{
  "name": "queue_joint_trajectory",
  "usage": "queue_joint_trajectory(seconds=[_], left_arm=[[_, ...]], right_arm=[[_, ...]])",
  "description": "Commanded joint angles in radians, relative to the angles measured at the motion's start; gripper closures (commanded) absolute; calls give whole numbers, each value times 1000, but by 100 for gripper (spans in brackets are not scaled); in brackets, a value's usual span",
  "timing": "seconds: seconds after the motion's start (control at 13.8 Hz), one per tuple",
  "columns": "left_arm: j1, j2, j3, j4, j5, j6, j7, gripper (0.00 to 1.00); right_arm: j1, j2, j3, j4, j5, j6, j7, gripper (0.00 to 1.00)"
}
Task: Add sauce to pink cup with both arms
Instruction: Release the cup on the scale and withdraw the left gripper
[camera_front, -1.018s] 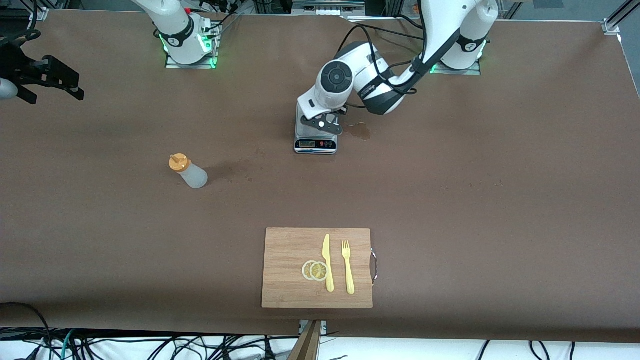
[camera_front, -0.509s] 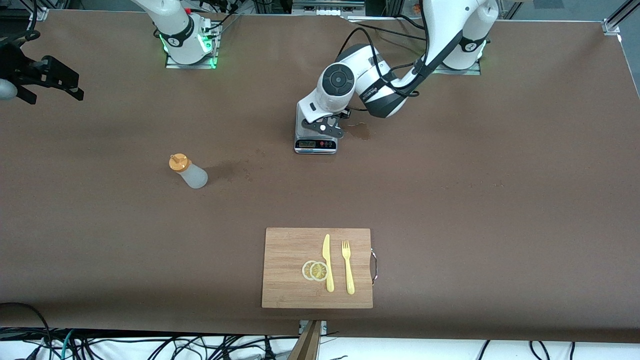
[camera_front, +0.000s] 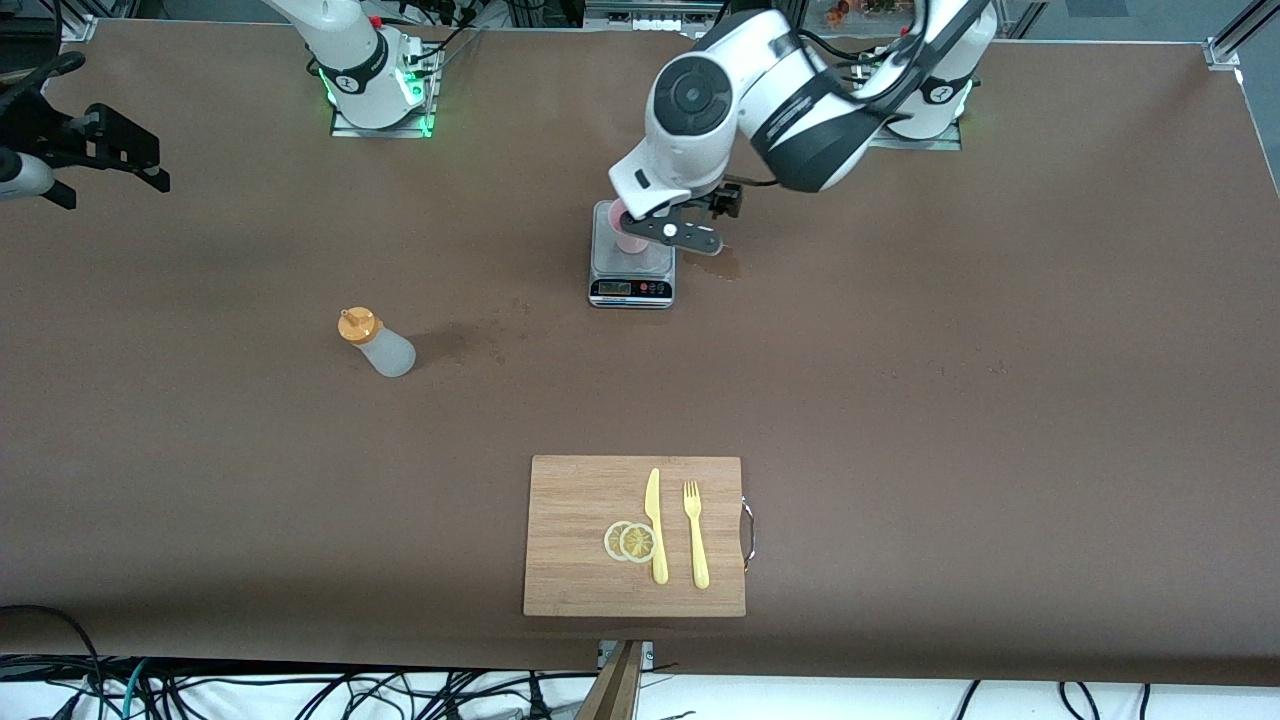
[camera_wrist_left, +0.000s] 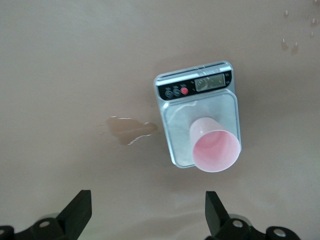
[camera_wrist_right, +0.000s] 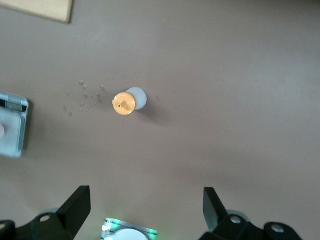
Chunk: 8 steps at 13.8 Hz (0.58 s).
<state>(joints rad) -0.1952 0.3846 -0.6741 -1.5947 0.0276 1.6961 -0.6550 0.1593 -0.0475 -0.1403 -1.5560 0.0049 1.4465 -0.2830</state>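
The pink cup (camera_front: 628, 240) stands upright on a small kitchen scale (camera_front: 632, 288) at mid table; in the left wrist view the cup (camera_wrist_left: 215, 150) is empty. My left gripper (camera_front: 690, 234) hangs open and empty over the table just beside the scale, with its own view (camera_wrist_left: 147, 215) showing both fingers wide apart. The sauce bottle (camera_front: 377, 343) with its orange cap stands toward the right arm's end, nearer the front camera than the scale. My right gripper (camera_front: 120, 160) waits high at that end, open and empty (camera_wrist_right: 145, 207), with the bottle (camera_wrist_right: 128, 102) below it.
A small wet puddle (camera_front: 722, 262) lies beside the scale toward the left arm's end. A wooden cutting board (camera_front: 560, 500) with lemon slices (camera_front: 630, 541), a yellow knife (camera_front: 655, 525) and a yellow fork (camera_front: 695, 535) sits near the front edge.
My left arm has lifted up and away from the scale, uncovering the pink cup that stands on it. The right arm has hardly moved.
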Motion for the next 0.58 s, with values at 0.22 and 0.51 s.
queue_joint_trajectory(seconds=[0.22, 0.51], left_arm=[[94, -88, 152, 125, 83, -131, 119, 0], [97, -238, 399, 41, 74, -113, 516, 0]], right_arm=[[-7, 44, -22, -35, 99, -15, -504, 0], [-49, 75, -64, -157, 228, 69, -819, 0]])
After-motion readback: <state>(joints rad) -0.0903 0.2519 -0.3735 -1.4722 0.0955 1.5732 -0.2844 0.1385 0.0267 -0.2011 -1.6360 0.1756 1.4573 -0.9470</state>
